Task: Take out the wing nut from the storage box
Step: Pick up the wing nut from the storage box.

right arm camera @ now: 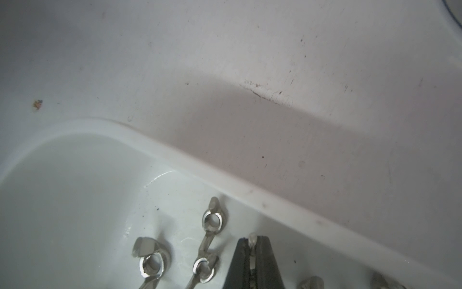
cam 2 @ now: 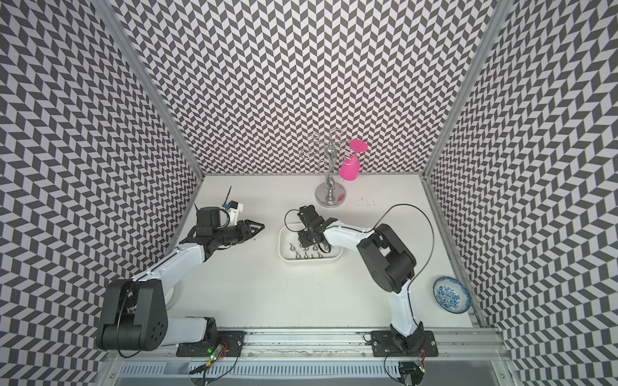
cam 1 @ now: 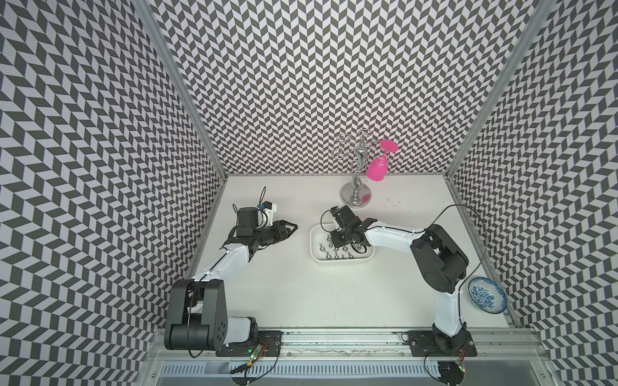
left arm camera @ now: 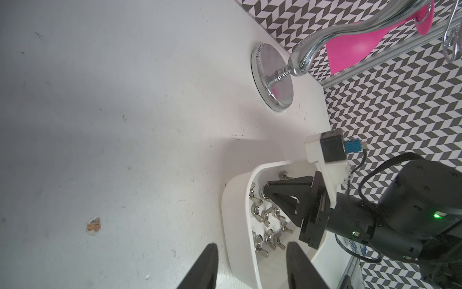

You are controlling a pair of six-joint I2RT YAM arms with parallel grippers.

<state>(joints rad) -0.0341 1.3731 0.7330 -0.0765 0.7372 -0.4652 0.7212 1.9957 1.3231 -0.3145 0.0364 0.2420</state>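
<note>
Right claw (right arm camera: pixel 252 244) pinched shut on thin wing of small silver wing nut (right arm camera: pixel 252 236), low inside shallow white plastic storage box (right arm camera: pixel 190 165); wing likely gives easiest purchase.

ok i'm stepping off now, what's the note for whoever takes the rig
Right tool: shut on a wing nut, low inside the box.
Left tool: open, empty, over the table beside the box, not touching it.
Other nuts lie loose in the box.
Done: the grasp. Left: lift the wing nut clear of the rim and set it down outside the box.
</note>
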